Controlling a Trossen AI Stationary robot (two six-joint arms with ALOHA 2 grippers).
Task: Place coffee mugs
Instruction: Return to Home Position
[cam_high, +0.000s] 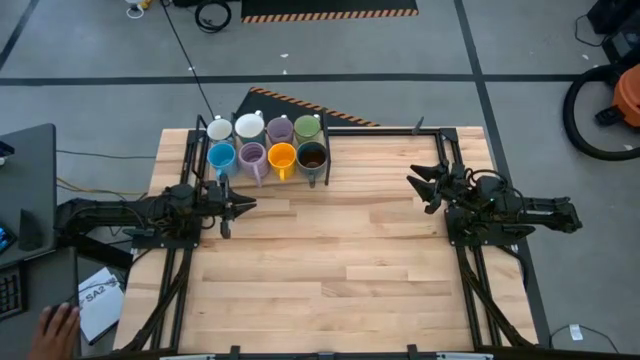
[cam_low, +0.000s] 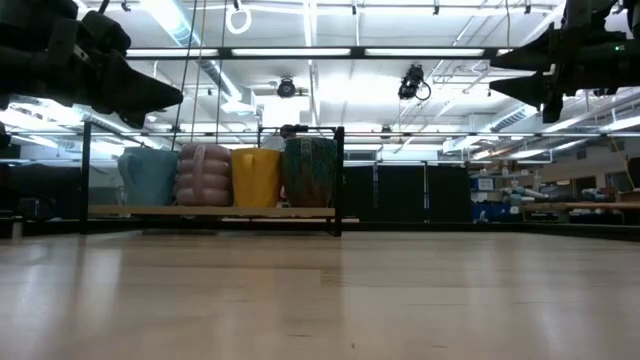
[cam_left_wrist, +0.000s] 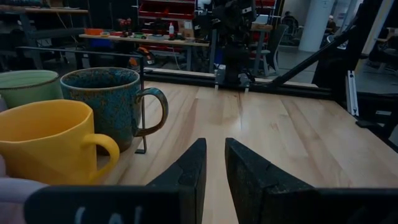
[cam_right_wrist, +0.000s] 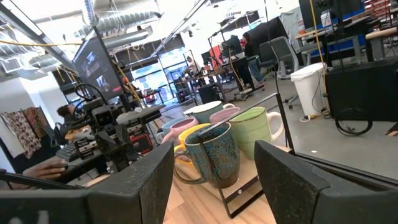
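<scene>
Mugs (cam_high: 281, 155): your eight, in two rows on the shelf (cam_low: 220, 211).
Left claw (cam_high: 248, 205): beside the shelf, fingers narrowly apart, empty.
Right claw (cam_high: 422, 192): across the desk (cam_high: 340, 270), spread wide, empty.

2 black jointed arms (cam_high: 130, 212), tapered pincer fingers (cam_left_wrist: 186, 171)

my high camera looks straight down and takes in the whole table (cam_high: 330, 270). the low one sits at tabletop height, facing level across the wood to the mugs (cam_low: 255, 177). my left wrist camera faces across to the right arm (cam_left_wrist: 231, 31), with the mugs close alongside. my right wrist camera faces back at the left arm (cam_right_wrist: 109, 130) and shares those mugs from farther off.
</scene>
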